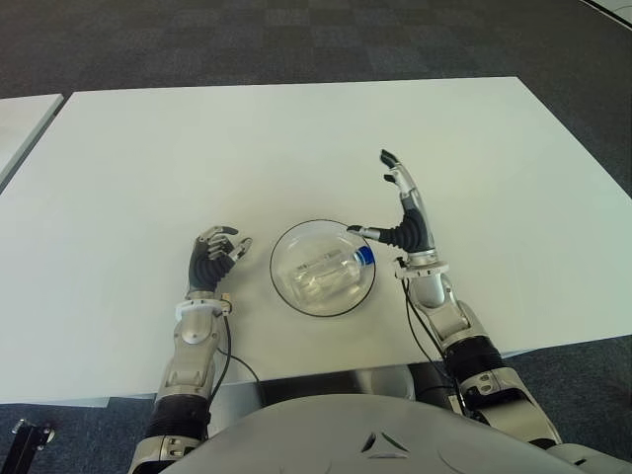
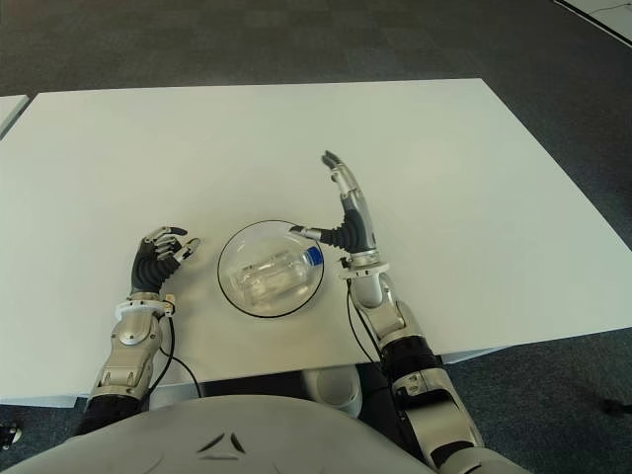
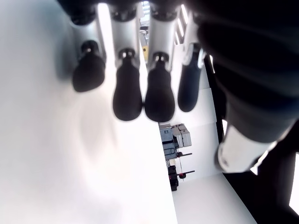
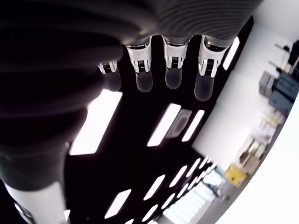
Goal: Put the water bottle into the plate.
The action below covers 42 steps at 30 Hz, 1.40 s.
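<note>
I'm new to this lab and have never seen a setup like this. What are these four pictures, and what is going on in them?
It is a humanoid robot with two fingered hands. Two pictures look down from its head; the other two come from cameras on its wrists. On the white table sits a clear plate, with a water bottle lying on its side inside. The right hand shows beside the plate, fingers straight, holding nothing. The left hand shows on the plate's other side, fingers loosely curled, also empty.
</note>
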### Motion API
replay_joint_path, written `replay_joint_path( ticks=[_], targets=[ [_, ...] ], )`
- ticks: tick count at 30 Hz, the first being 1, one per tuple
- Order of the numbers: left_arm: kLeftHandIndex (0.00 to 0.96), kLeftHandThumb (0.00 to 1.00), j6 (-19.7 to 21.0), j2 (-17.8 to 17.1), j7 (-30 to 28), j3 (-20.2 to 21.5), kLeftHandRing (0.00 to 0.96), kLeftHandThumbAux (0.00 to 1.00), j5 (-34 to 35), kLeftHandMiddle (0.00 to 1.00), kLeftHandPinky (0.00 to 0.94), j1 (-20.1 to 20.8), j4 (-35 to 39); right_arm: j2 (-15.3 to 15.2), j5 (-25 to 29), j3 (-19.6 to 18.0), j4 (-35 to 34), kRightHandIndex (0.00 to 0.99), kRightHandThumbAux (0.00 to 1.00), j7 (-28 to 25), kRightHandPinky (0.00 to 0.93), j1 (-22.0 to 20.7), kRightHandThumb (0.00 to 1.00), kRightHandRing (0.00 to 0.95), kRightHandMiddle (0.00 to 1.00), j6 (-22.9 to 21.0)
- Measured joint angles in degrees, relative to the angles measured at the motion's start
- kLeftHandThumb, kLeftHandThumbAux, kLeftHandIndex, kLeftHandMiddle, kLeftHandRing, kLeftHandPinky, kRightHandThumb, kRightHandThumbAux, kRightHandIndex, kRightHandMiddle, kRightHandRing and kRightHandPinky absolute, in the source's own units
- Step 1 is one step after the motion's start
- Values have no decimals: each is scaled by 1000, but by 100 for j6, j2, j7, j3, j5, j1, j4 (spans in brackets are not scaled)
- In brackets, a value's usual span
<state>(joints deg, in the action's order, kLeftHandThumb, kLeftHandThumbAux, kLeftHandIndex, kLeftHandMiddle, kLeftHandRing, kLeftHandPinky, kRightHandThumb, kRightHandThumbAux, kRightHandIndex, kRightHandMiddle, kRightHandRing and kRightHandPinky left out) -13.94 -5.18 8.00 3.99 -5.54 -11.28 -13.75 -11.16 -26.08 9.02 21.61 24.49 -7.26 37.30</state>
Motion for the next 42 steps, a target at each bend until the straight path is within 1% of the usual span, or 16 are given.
replay_joint_path(
  ticks=[3,7,8,9,10,11,12,13,14,16,21,27,31,35,42],
  targets=[
    [437,706,-8,8,0,1,703,717,2,728,684,-17,4,119,206,-158,-116,164,954,-91,418,98,53,349,318,-411],
    [437,706,-7,13,0,3,700,717,0,724,685,-25,9,291,531,-342,-305,230,987,-311,467,227,26,403,374,-1015],
    [437,706,-7,15,0,4,699,716,0,723,685,-27,12,327,579,-360,-341,289,991,-352,488,248,37,423,390,-1119],
    [437,706,-7,16,0,5,698,716,0,723,685,-27,13,361,619,-375,-386,327,994,-394,502,268,44,436,401,-1225],
    [437,706,-6,16,0,6,698,716,-2,723,685,-27,15,394,653,-392,-431,346,943,-431,520,281,173,451,415,-1304],
    [437,706,-5,16,0,7,698,716,-4,723,685,-27,17,423,702,-409,-466,374,868,-475,545,287,361,473,437,-1370],
    [437,706,-5,17,0,8,698,716,-5,723,685,-27,19,454,751,-431,-497,393,820,-510,574,288,483,500,463,-1430],
    [437,706,-5,16,0,8,698,716,-8,723,685,-27,21,487,830,-457,-534,400,803,-557,584,286,526,510,472,-1489],
    [437,707,-5,17,0,7,698,715,-9,722,683,-27,24,519,887,-490,-562,410,777,-607,610,282,590,539,503,-1536],
    [437,707,-4,17,0,5,696,715,-12,722,681,-27,25,578,1089,-556,-578,422,750,-754,640,257,657,573,538,-1634],
    [437,707,-3,16,0,5,693,715,-8,719,679,-29,29,636,1442,-676,-437,430,734,-1059,661,190,696,613,582,-1736],
    [437,707,-7,16,-1,3,694,716,2,721,690,-32,35,635,1842,-807,-189,433,729,-1513,682,183,704,651,630,-1740],
    [437,707,0,15,-1,10,706,716,0,731,709,-51,51,634,1979,-829,-189,434,728,-1752,717,194,705,689,669,-1769],
    [437,706,39,13,-1,2,724,716,-17,745,733,-69,95,637,2084,-865,-193,435,727,-1938,742,223,706,717,700,-1890],
    [437,705,117,7,-2,-10,709,716,-16,734,692,-107,178,651,2199,-940,-201,436,727,-2138,760,277,707,745,731,-2123]
  ],
)
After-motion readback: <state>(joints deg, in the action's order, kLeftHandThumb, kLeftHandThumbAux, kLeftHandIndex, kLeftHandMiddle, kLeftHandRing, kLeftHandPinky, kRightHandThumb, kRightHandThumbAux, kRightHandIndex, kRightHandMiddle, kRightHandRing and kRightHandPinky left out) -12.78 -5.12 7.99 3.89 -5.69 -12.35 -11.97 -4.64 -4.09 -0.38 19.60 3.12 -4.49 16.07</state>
